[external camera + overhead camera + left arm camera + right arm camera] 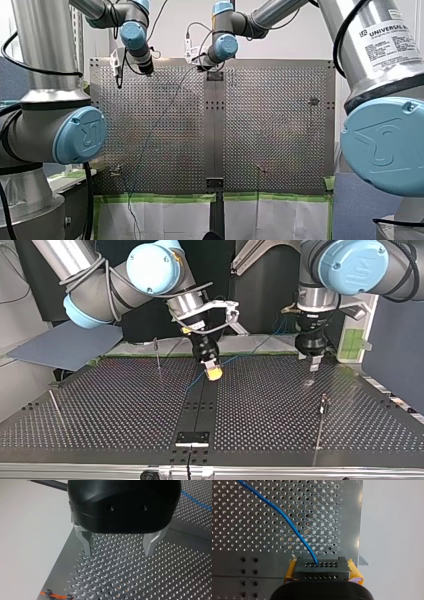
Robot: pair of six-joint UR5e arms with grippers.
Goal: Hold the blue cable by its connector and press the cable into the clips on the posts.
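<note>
In the right wrist view my right gripper (322, 573) is shut on the black connector (322, 566), its yellow pads (354, 571) on either side. The blue cable (284, 517) leaves the connector and runs away over the perforated plate. In the top view this gripper (214, 372) hangs low over the table's middle strip. In the front view the cable (150, 135) trails down to the near edge. My left gripper (118, 552) is open, its metal fingers (87, 545) just above the plate with nothing between them; in the top view it (313, 365) is at the right.
Thin posts stand on the plate: one (157, 354) behind my right gripper, one (323, 406) at the top view's right, one (56, 407) at its left. A small orange clip (55, 595) lies near the plate's edge under my left gripper. Green tape (160, 198) lines the near edge.
</note>
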